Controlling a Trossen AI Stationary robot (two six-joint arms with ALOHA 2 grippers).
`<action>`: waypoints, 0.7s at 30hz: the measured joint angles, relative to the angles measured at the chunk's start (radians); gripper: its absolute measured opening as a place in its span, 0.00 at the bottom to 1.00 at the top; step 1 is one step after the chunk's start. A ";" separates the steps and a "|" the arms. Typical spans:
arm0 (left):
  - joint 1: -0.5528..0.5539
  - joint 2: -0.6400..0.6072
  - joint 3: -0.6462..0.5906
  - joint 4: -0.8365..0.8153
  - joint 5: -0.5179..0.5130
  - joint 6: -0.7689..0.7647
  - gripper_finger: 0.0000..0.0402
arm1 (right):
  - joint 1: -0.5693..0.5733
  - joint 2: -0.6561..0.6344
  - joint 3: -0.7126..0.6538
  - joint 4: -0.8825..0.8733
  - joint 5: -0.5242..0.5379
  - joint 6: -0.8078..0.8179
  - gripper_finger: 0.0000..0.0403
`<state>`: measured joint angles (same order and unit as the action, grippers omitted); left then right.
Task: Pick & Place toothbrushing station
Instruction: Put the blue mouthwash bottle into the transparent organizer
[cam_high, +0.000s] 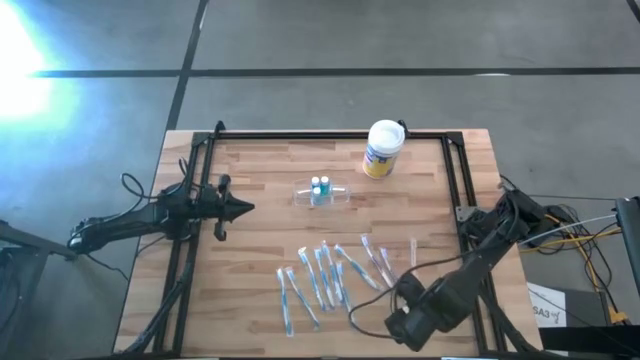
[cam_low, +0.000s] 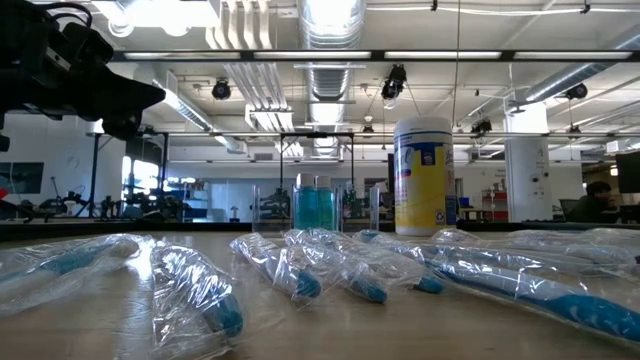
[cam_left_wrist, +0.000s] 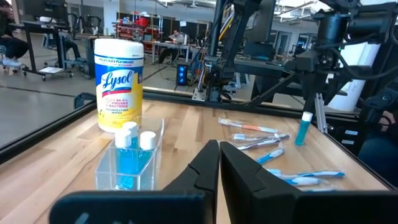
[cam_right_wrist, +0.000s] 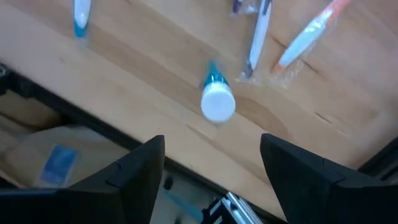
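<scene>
The toothbrushing station is a small clear plastic holder standing on the wood mid-table, with three blue white-capped bottles in it. My left gripper hovers shut and level, left of the holder, touching nothing. My right gripper points down near the table's front right, open. Below its fingers, apart from them, is a fourth small blue bottle with a white cap, upright and a little tilted. Its base is on the wood.
Several plastic-wrapped toothbrushes lie spread over the near half of the table. A white wipes canister with a yellow label stands at the far edge behind the holder. A black frame borders the tabletop.
</scene>
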<state>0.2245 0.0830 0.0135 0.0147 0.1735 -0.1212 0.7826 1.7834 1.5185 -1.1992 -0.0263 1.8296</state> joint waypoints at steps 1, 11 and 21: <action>0.000 0.000 0.000 0.000 0.000 -0.001 0.05 | -0.002 0.007 0.000 0.000 0.002 -0.002 0.65; 0.000 0.000 0.000 0.000 0.001 -0.019 0.04 | -0.006 0.054 -0.001 -0.003 0.053 -0.023 0.63; 0.000 0.000 0.000 0.000 0.001 -0.032 0.04 | -0.006 0.078 -0.001 -0.001 0.041 -0.040 0.55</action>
<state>0.2245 0.0830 0.0132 0.0147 0.1741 -0.1529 0.7769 1.8618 1.5177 -1.2003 0.0151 1.7894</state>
